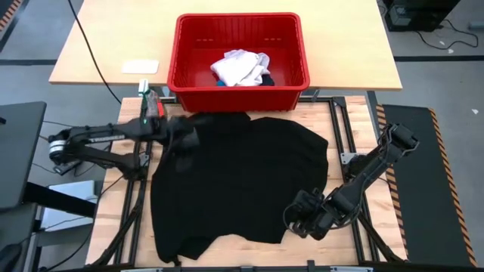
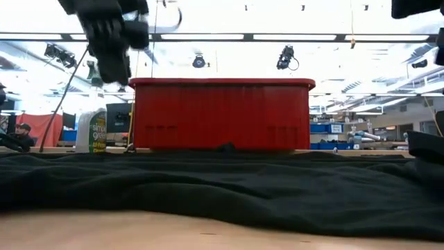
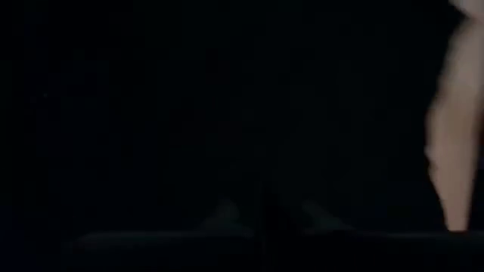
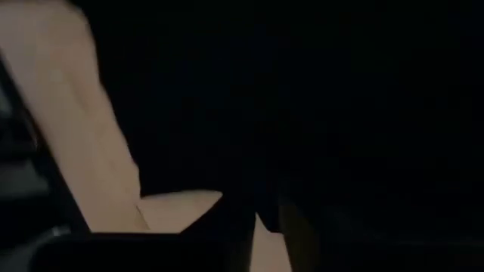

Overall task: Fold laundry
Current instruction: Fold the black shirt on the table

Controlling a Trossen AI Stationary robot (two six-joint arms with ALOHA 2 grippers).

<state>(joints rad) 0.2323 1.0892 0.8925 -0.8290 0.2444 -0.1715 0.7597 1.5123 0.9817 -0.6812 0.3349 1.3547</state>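
Black shirt [image 1: 242, 181] flat on table below raised left gripper [image 1: 184, 143]; right gripper [image 1: 296, 219] at its hem, finger state unclear

Evenly lit workspace under bright ceiling strip lights [image 2: 208, 36].
Wrist views are nearly black; the raised left gripper [image 2: 114, 42] is motion-blurred.

Both robot arms are dark, almost black, built from slim tubular links joined by thicker rounded joint housings. The left arm [image 1: 106, 136] carries a pale grey round cap at its base joint and a small red-and-green patch near its wrist. The right arm [image 1: 370, 166] ends in a bulky, knobbly black hand [image 1: 302, 217]; the left hand [image 1: 181, 140] is a blurred dark block.
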